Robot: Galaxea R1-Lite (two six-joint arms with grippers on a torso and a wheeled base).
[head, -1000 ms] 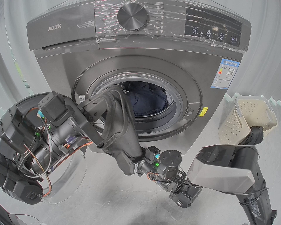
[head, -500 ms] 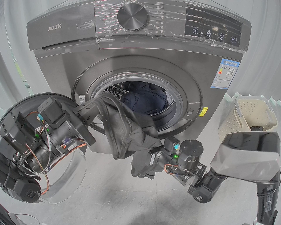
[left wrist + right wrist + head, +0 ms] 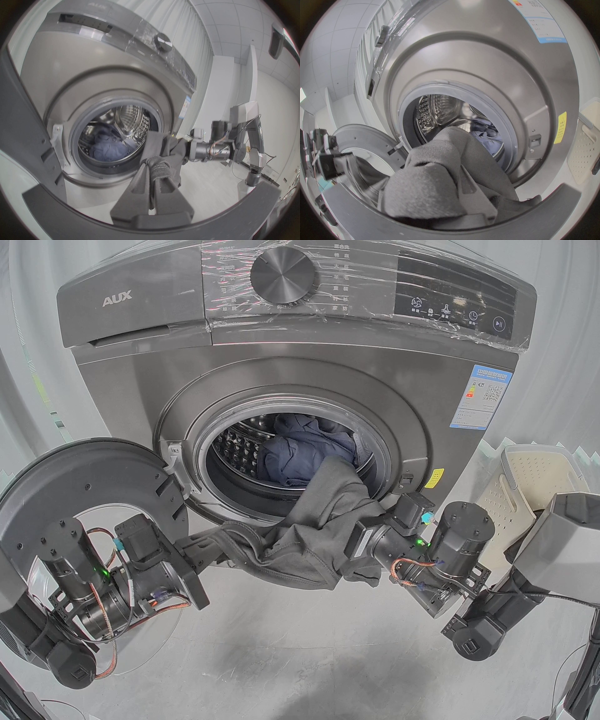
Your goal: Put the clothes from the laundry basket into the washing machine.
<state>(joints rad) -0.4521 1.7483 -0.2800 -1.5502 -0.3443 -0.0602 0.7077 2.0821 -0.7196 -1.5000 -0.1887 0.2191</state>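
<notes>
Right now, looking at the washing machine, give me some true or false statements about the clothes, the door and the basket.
The round grey machine door stands open. True.
The perforated steel drum is empty. False: a dark blue garment lies inside it.
The left gripper and right gripper both hold a dark grey garment. True.
That grey garment is wholly inside the drum. False: one part lies over the opening's lower rim, the rest hangs outside.
The cream perforated plastic laundry basket sits to the machine's left. False: it is on the robot's right.
</notes>
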